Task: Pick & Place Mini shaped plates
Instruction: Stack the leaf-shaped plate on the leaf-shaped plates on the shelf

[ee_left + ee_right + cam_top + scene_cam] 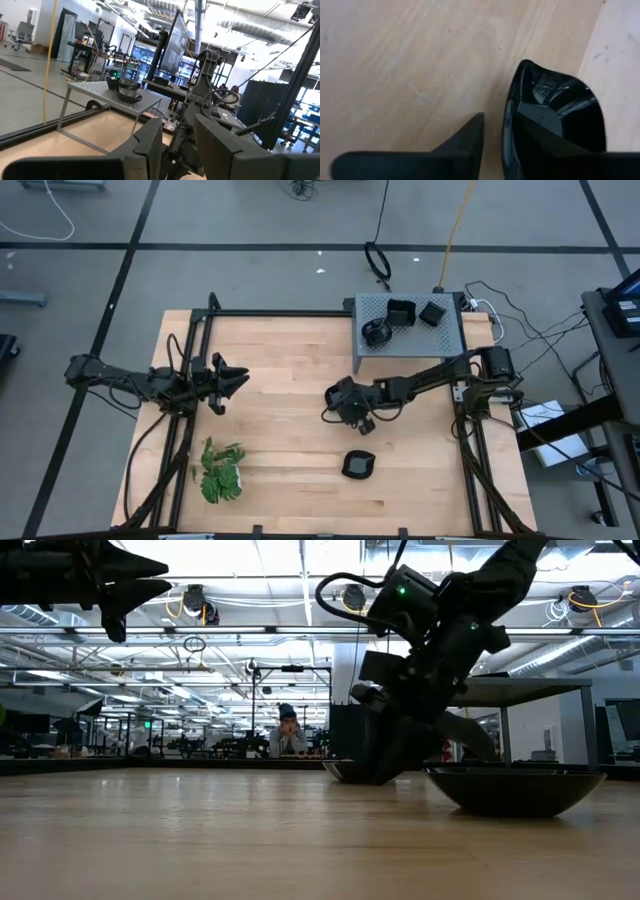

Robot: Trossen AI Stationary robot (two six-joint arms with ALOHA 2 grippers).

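The room is bright, lit by long ceiling lamps [300, 600] (they glare white in the low view). The wooden table [290, 380] is evenly lit with soft, faint shadows. The shiny black plate [555, 115] shows small white glints. Near fingers [150, 145] look blurry.

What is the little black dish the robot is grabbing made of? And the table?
The small glossy black dish between the right gripper fingers looks like glazed ceramic or hard plastic: it mirrors light sharply. The pale wooden table looks like joined wood strips with a smooth matte finish, showing grain lines.
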